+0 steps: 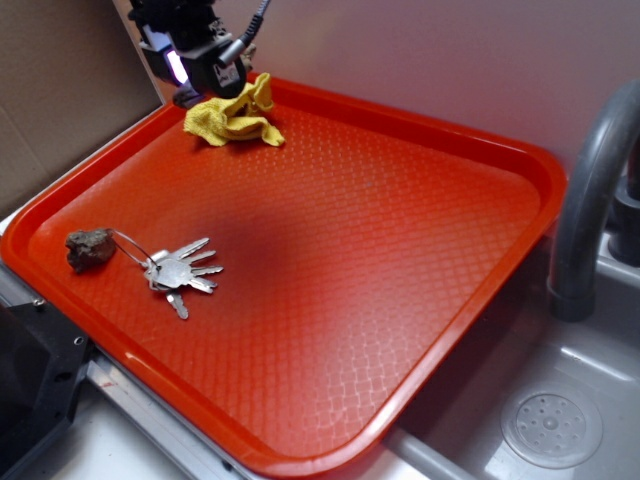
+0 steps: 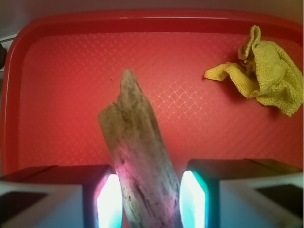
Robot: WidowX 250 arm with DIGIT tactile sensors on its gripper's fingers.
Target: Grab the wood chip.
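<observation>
The wood chip is a long tan-brown sliver with a jagged tip. In the wrist view it stands between my two lit fingers, pointing away over the red tray. My gripper is shut on the chip, with both pads against its sides. The exterior view shows the gripper hanging over the tray's far left corner beside the yellow cloth. There the gripper body hides part of the chip.
A crumpled yellow cloth lies at the back of the tray. A bunch of keys with a dark grey-brown lump on its ring sits near the left edge. A grey faucet and a sink drain are on the right.
</observation>
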